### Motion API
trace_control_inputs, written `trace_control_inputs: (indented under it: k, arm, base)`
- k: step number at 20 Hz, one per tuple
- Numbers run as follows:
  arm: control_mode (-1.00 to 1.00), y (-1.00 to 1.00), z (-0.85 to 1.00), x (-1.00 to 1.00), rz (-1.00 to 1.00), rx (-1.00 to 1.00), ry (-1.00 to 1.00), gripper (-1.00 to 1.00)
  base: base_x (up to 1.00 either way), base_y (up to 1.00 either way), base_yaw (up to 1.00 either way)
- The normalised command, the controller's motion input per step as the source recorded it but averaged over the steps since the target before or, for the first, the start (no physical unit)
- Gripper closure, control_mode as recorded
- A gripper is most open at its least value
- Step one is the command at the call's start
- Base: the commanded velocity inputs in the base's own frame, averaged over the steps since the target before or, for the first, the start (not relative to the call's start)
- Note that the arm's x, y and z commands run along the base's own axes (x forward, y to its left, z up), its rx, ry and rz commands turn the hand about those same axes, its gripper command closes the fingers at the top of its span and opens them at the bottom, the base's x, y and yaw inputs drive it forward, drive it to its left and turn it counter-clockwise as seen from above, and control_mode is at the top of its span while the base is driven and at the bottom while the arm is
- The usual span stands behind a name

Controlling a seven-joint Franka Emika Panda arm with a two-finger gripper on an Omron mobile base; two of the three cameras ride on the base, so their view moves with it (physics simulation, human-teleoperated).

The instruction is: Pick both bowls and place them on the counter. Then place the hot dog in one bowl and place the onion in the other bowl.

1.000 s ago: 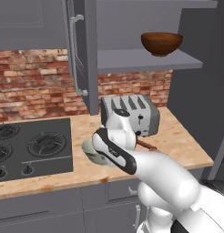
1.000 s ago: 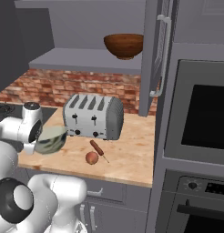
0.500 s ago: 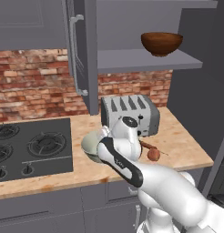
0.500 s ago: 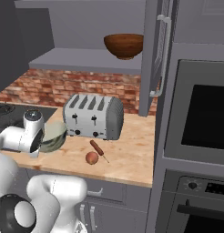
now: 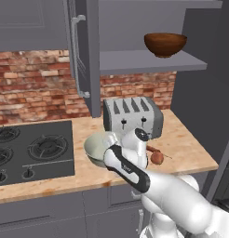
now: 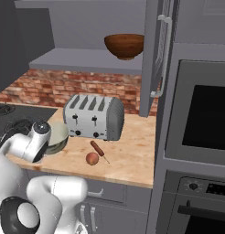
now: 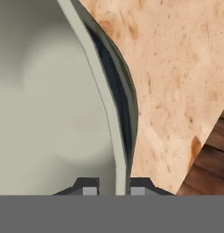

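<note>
2 bowls apart, brown bowl (image 5: 165,44) sat on the shelf (image 5: 149,62), gripper (image 7: 111,187) pinched the rim of the grey-green bowl (image 5: 97,146) over the counter (image 5: 181,144), by the toaster (image 5: 131,117)

Even, diffuse rendered light fills my two base views, with no glare and only faint soft shadows beneath the shelf (image 5: 149,62) and beside the toaster (image 6: 93,117). My hand view is coarser, its close surfaces blocky and slightly soft, with edges undistorted.

White arm bent low and forward, tool (image 7: 111,185) pointing down, fingers pinched nearly together
</note>
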Motion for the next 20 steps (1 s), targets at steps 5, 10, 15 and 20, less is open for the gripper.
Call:
trace_control_inputs:
  k: [5,10,15,20]
  arm:
    - [-1.00,-0.01,-0.08,0.11,0.00,0.06,0.14,1.00]
    - [-1.00,0.00,0.00,0.08,0.00,0.00,0.22,-1.00]
    - [-1.00,0.00,0.00,0.00,0.00,0.00,0.18,-1.00]
    - [-1.00,-0.04,0.04,-0.12,0.00,0.00,0.04,-1.00]
  base:
    - [0.00,0.00,0.00]
    - [0.00,0.00,0.00]
    - [0.00,0.00,0.00]
    - [0.00,0.00,0.00]
